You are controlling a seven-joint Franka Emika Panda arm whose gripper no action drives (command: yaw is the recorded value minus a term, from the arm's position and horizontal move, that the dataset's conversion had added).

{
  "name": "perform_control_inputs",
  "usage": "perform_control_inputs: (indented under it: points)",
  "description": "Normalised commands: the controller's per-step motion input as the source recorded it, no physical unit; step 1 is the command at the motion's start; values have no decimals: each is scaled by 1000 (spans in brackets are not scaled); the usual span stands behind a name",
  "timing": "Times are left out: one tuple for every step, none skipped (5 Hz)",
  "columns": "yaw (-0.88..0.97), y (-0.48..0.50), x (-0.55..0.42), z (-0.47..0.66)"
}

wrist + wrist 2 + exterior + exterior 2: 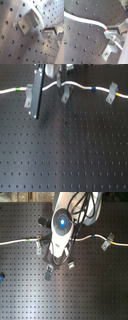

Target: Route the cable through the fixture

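We see the long thin white cable with coloured bands (75,84) lying along the far edge of the black perforated desk (65,149), draped over grey metal clip fixtures (65,93). Our tool (107,32) is clenched on the cable beside a clip, so we judge routing is mid-way; next we must lower the cord into that clip's slot.

Cable (75,85) runs white across the far edge of the black perforated breadboard (65,154), with green, blue and yellow bands. Three grey clips stand along it: (30,96), (65,94), (111,91). Dark arm part (36,89) hangs over the leftmost clip.
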Motion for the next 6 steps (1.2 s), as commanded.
perform_control_inputs:
  points:
    - [197, 300, 142, -3]
    - [194, 106, 111, 346]
    - [257, 53, 142, 152]
    - [249, -84, 126, 91]
    - [311, -221, 137, 4]
    - [271, -442, 104, 5]
